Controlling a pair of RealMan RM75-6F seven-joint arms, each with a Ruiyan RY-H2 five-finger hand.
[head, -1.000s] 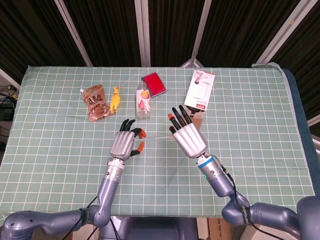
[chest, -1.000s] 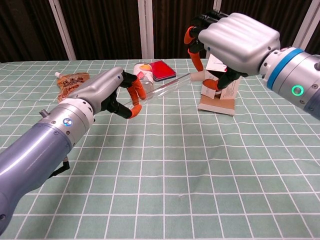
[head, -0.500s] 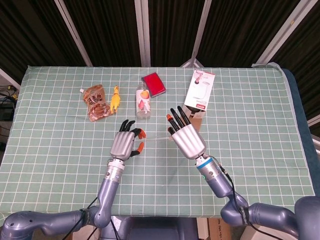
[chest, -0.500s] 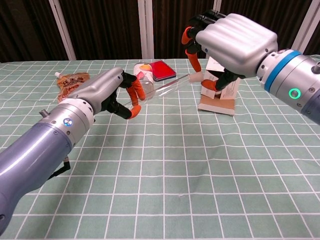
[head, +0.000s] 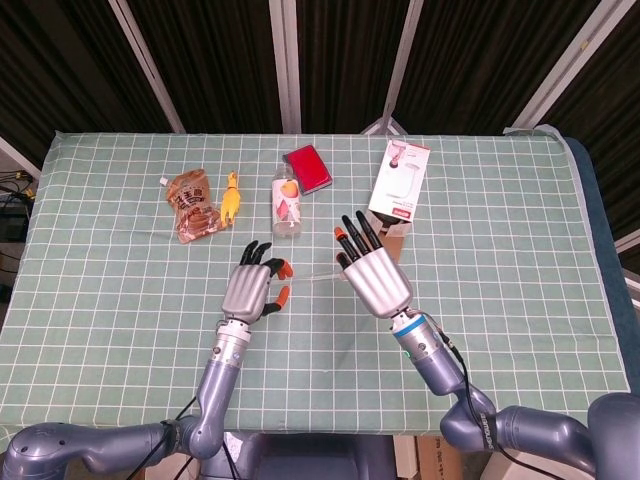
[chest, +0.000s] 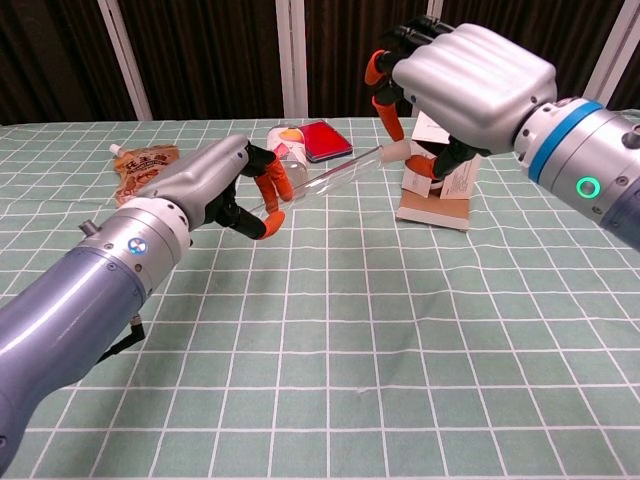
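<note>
Holding a clear plastic tube (chest: 335, 177) off the checked tablecloth (head: 120, 290) at frame centre, the left hand (head: 252, 289) and right hand (head: 372, 272) each pinch one end, apparently mid-handover, with neither grip released yet.

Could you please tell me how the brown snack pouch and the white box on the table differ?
The brown snack pouch lies on the left side of the table, near the yellow toy; the white box is on the right. The pouch is soft, crinkled and translucent brown; the box is rigid, rectangular and white with a red strip. Neither is touched by a robot hand.
</note>
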